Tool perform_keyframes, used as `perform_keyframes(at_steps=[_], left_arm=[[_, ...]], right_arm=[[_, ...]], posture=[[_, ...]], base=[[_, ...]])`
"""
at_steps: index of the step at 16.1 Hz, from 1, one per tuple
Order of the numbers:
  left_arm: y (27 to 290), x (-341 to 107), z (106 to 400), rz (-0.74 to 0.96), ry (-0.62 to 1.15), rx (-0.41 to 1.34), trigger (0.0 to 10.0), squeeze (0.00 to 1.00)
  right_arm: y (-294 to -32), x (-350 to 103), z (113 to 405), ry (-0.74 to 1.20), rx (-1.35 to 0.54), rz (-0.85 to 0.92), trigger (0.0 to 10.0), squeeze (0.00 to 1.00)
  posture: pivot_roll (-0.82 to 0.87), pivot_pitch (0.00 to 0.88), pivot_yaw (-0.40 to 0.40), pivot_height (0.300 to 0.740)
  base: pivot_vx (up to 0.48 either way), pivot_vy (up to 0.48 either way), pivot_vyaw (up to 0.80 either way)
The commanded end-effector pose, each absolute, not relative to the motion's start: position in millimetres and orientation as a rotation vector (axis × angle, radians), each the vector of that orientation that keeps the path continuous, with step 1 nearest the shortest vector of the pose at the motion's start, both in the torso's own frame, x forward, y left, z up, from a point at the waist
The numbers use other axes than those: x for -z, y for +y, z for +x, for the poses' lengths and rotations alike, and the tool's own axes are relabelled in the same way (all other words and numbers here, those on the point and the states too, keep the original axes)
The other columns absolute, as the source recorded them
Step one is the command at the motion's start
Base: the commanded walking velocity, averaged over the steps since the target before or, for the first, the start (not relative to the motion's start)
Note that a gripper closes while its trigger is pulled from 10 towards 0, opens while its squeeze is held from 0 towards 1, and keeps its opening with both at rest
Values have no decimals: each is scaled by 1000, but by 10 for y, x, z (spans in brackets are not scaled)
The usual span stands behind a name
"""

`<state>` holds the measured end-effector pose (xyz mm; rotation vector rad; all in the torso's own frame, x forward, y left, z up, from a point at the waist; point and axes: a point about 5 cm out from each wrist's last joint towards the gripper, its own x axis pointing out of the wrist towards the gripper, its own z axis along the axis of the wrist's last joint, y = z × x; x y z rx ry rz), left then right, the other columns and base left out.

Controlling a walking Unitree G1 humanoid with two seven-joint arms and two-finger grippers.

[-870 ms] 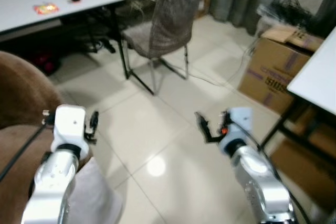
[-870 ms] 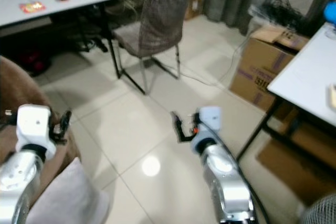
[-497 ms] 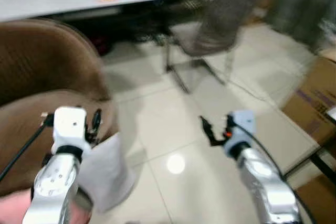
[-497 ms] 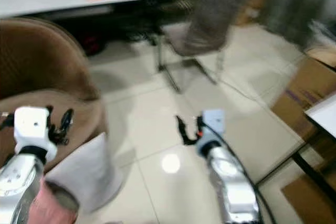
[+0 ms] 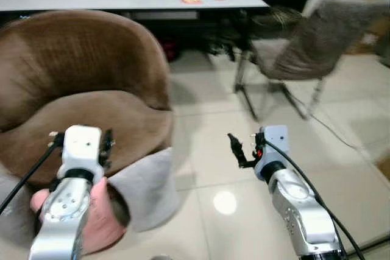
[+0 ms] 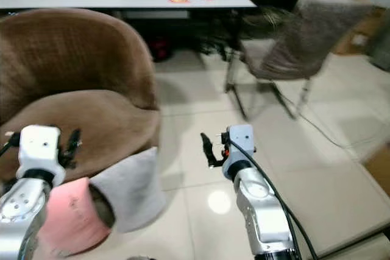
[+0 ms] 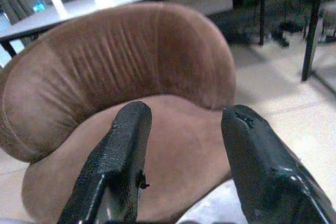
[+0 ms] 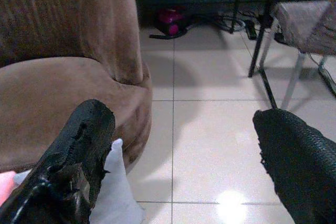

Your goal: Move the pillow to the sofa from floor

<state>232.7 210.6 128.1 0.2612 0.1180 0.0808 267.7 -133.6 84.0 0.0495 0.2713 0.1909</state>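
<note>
Not yet begun: grey fabric pillow point(image 5: 143, 190) on pale tiled floor point(image 5: 341, 150) against brown velvet sofa point(image 5: 91, 98), both jaws apart, empty.

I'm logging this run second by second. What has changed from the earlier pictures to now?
The camera has swung to the robot's left: the brown sofa now sits in front, and the pink pillow beside the grey pillow at its base has come into view. The things themselves have not moved. The left gripper and right gripper stay raised, open and empty; nothing was taken or let go.
</note>
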Motion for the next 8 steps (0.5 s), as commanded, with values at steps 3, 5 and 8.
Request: perform_keyframes(at_steps=[3, 5, 8], left_arm=[[2052, -1337, 2354, 220, 82, -49, 10000, 0], [2058, -1333, 2358, 217, 81, -50, 10000, 0], [2097, -1371, 2352, 210, 63, -66, 10000, 0]], right_arm=[[-1415, -870, 2741, 260, -124, 13, 10000, 1000], [-1406, -882, 2752, 249, -125, 6, 10000, 1000], [-1397, -921, 2786, 217, -126, -18, 10000, 1000]], posture=[[-39, 0, -10, 740], [-38, 0, -10, 740], [-34, 0, -14, 740]], base=[[316, 0, 0], [375, 0, 0], [377, 0, 0]])
